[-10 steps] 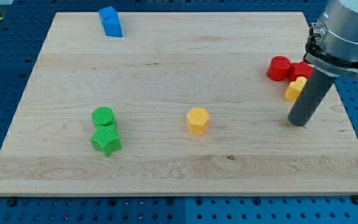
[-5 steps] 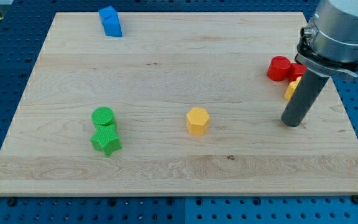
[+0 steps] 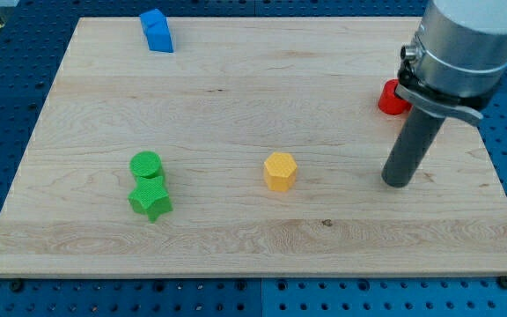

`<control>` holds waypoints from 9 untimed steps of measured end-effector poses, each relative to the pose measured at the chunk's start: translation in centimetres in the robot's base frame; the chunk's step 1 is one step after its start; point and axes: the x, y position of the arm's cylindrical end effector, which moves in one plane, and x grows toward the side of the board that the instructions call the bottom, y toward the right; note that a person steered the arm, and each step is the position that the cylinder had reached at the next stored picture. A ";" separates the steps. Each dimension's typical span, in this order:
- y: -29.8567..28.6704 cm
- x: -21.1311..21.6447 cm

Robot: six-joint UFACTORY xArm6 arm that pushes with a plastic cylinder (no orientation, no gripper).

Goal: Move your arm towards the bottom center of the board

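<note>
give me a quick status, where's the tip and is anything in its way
My tip on the board, right of centre, touching no block. Bottom centre not yet reached. Yellow hexagon block sits left of tip, above the direct line.

Our tip has slid from near the worktop's right edge toward its centre and slightly toward the bottom edge. Rod now hides the small yellow block and the red star seen earlier.

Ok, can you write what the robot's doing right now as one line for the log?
tip: on board, right of yellow hexagon block | touching: nothing | red block: partly hidden by arm | goal: bottom center, not reached
</note>
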 end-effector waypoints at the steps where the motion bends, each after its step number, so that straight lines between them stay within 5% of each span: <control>1: -0.9 1.7; 9: -10.3 4.8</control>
